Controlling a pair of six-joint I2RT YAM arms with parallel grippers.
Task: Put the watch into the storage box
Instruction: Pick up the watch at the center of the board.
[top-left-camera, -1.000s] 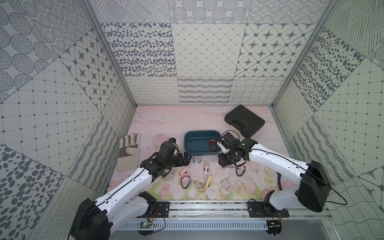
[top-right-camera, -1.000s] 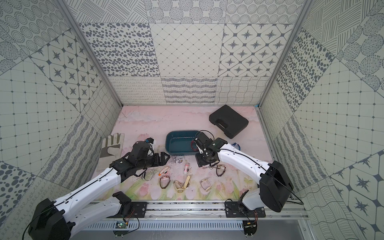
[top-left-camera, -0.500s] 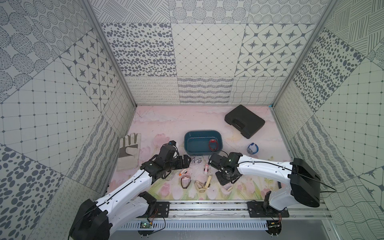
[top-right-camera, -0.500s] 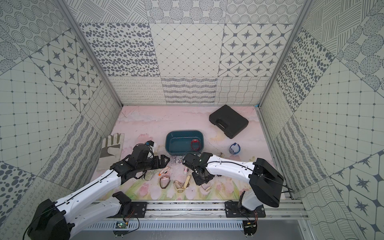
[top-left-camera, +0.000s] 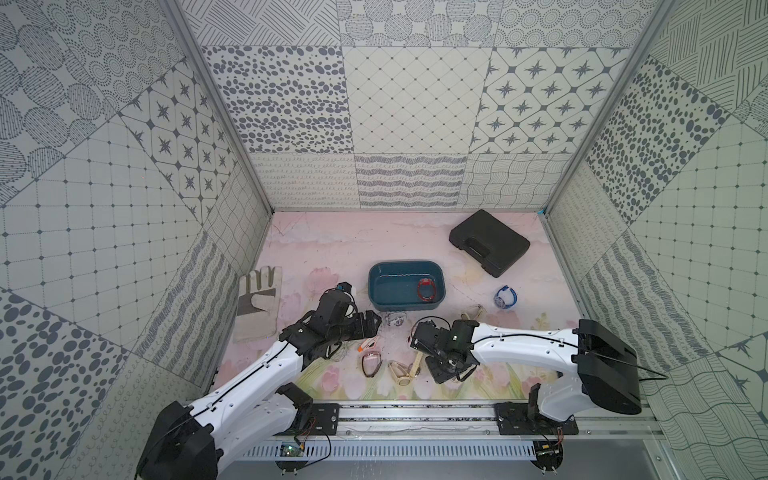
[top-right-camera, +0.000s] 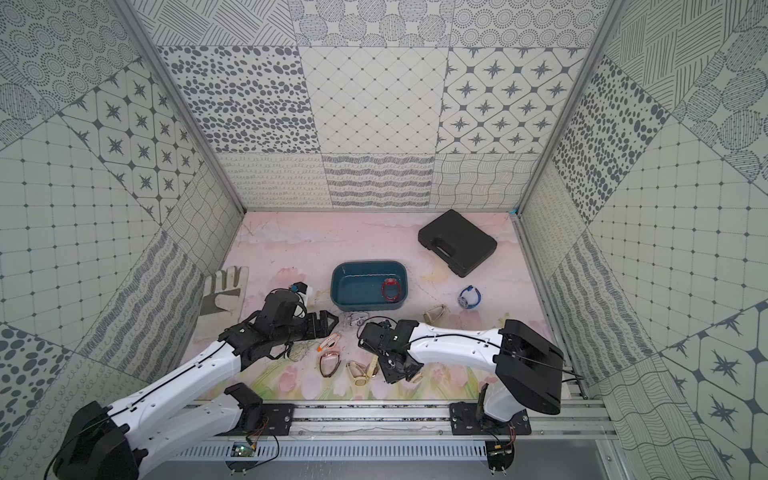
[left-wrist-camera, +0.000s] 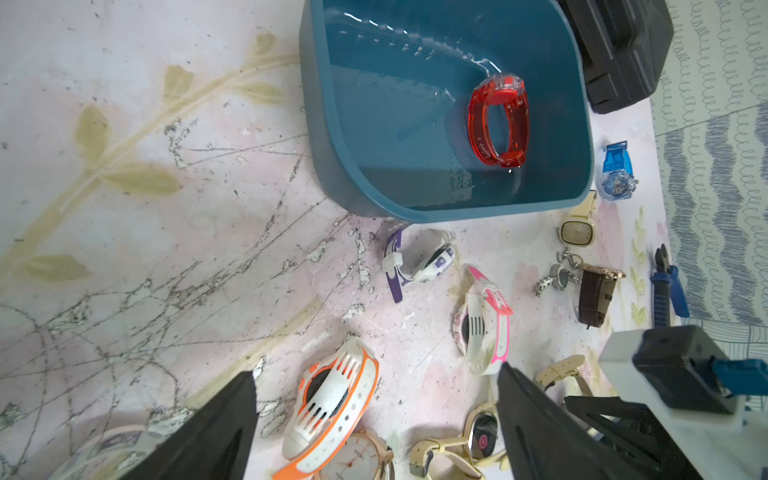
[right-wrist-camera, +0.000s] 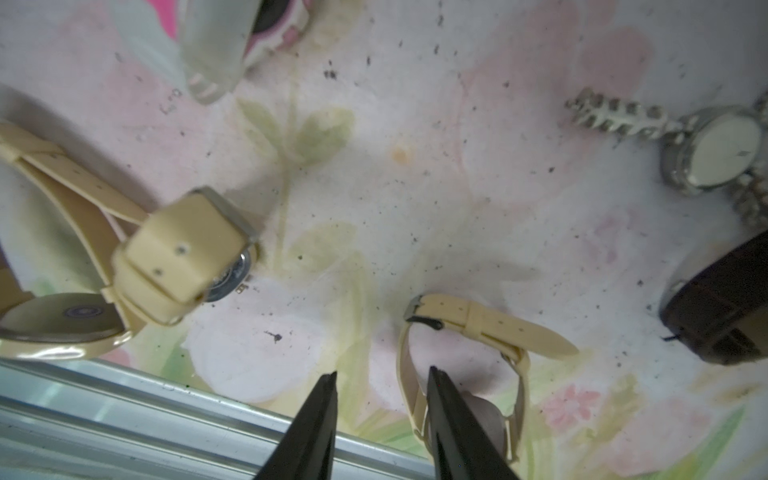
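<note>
Left wrist: translucent red watch (left-wrist-camera: 480, 124) inside smooth, round-cornered teal storage box (left-wrist-camera: 322, 137).

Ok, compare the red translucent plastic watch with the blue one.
Colour: the red translucent plastic watch has a red strap; the blue translucent plastic watch has a blue one. Place: the red one lies inside the dark teal plastic tub; the blue one lies outside it on the pink floral mat. Both have straps closed into a loop.
</note>
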